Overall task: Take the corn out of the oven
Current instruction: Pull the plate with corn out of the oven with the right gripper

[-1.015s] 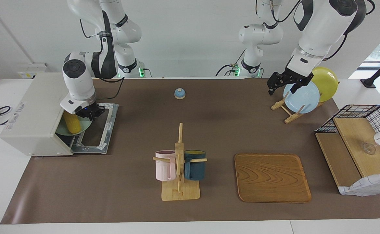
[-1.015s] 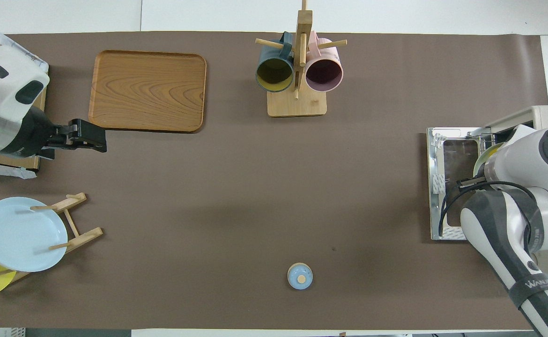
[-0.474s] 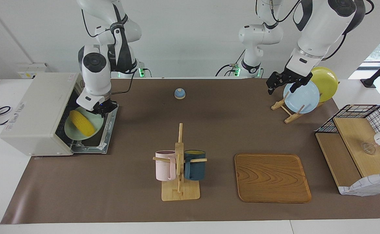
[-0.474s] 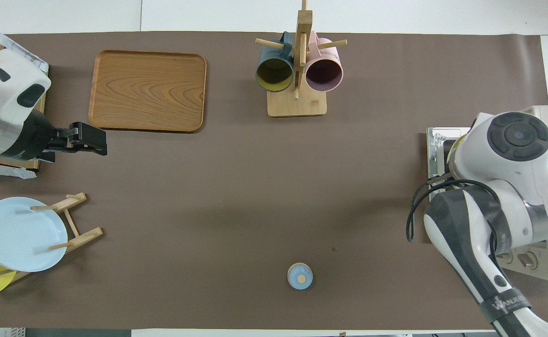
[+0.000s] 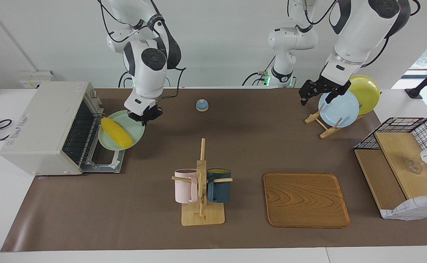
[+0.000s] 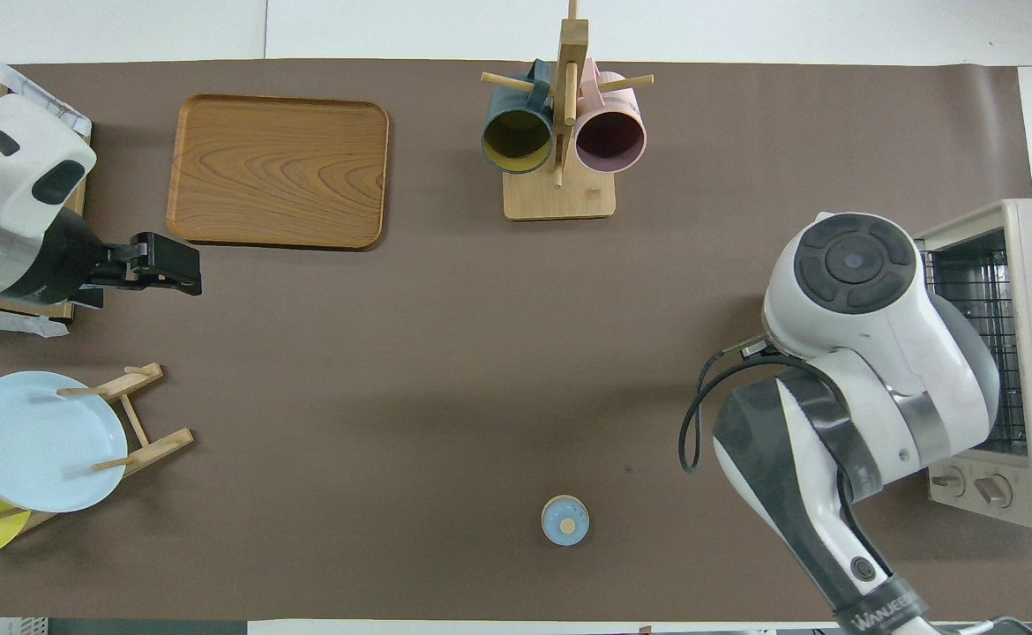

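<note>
The yellow corn lies on a pale green plate that hangs in the air just outside the oven's mouth, over the lowered door. My right gripper is shut on that plate's rim, on the side away from the oven. The off-white oven stands at the right arm's end of the table, its wire rack bare. In the overhead view the right arm hides the plate and the corn. My left gripper waits open over bare table between the plate rack and the wooden tray.
A mug stand with a pink and a dark blue mug stands mid-table, beside a wooden tray. A small blue knob sits near the robots. The plate rack holds a blue and a yellow plate. A wire basket stands at the left arm's end.
My right gripper has drawn the green plate with the corn out of the oven, raising it and carrying it toward the table's middle. The left arm has barely moved.
</note>
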### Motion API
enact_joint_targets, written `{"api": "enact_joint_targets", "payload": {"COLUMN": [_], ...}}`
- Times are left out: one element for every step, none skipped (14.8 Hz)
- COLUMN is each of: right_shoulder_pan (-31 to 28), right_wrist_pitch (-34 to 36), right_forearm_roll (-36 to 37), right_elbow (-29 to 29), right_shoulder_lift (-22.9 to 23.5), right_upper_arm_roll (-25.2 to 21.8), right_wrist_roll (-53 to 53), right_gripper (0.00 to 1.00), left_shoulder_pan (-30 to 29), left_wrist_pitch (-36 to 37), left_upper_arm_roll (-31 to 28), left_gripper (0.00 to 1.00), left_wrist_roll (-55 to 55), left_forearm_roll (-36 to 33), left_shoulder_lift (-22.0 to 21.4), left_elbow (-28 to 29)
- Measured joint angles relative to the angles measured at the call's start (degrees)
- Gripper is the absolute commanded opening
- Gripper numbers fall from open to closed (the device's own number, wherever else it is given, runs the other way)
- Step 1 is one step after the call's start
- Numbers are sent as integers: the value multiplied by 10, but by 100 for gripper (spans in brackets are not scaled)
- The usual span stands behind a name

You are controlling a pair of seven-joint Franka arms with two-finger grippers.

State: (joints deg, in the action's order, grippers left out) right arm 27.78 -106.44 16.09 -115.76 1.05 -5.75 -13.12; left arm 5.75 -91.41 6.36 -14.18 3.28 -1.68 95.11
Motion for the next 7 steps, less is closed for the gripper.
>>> {"api": "enact_joint_targets", "payload": {"right_shoulder_pan": [20, 41, 62, 83, 106, 128, 149], "right_wrist_pitch": [1, 4, 14, 32, 53, 68, 78], "right_forearm_roll": [-9, -25, -39, -49, -60, -67, -71], "right_elbow": [12, 28, 51, 83, 123, 164, 207], "right_shoulder_lift": [11, 25, 43, 64, 92, 124, 161], "right_upper_arm_roll": [0, 1, 1, 1, 2, 2, 2], "right_wrist_roll": [-34, -65, -93, -123, -160, -199, -235], "right_gripper": [0, 0, 0, 0, 0, 0, 0], "left_shoulder_pan": [0, 0, 0, 0, 0, 0, 0], "left_wrist_pitch": [0, 0, 0, 0, 0, 0, 0], "left_upper_arm_roll": [0, 0, 0, 0, 0, 0, 0], "left_gripper": [100, 100, 100, 100, 100, 100, 100], "left_wrist_roll": [0, 0, 0, 0, 0, 0, 0], "left_forearm_roll": [0, 0, 0, 0, 0, 0, 0], "left_shoulder_lift": [0, 0, 0, 0, 0, 0, 0], "left_elbow": [0, 0, 0, 0, 0, 0, 0]}}
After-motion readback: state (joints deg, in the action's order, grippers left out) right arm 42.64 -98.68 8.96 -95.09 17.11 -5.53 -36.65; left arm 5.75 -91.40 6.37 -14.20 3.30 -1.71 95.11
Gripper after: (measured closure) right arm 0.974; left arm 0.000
